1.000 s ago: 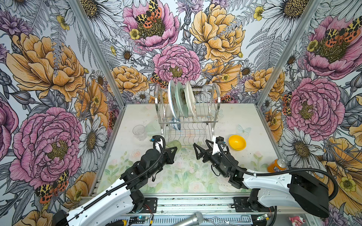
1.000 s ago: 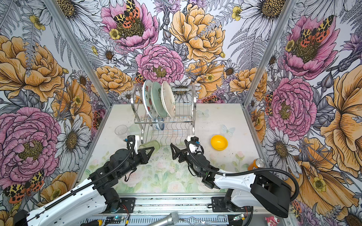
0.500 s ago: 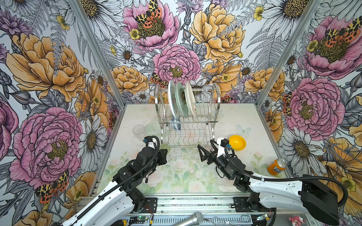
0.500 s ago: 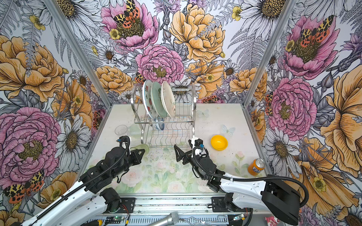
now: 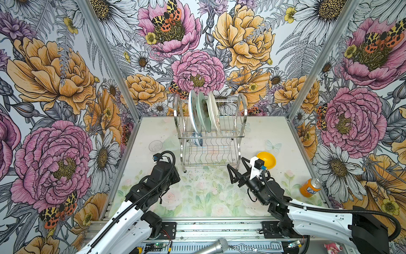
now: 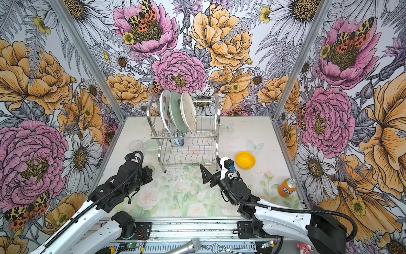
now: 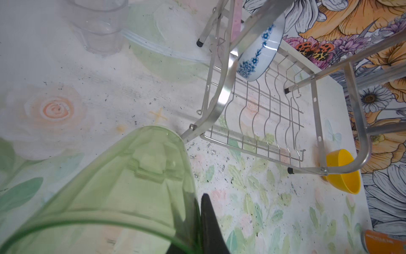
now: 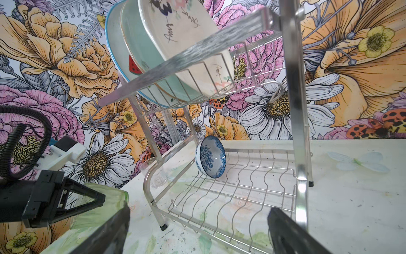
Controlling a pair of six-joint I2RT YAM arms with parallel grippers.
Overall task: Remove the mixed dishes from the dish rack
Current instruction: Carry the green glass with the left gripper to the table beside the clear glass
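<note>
My left gripper (image 7: 197,211) is shut on the rim of the green tumbler (image 7: 131,187), held tilted over the table just left of the dish rack's (image 5: 211,136) front leg. My right gripper (image 5: 236,163) stands open and empty before the rack's front right corner. On the upper tier stand the watermelon plate (image 5: 193,112), the pale green plate (image 5: 203,114) and the cream plate (image 5: 214,112). A blue-and-white bowl (image 8: 211,156) leans on the lower tier. The yellow bowl (image 5: 267,159) and the clear glass (image 5: 155,145) rest on the table.
An orange soda can (image 5: 309,187) stands near the right wall. Flowered walls close in the table (image 5: 197,198) on three sides. A microphone (image 5: 211,246) lies on the rail in front.
The left arm has drawn the tumbler back and to the left, away from the rack's front. The right arm has shifted a little to the right, still open.
</note>
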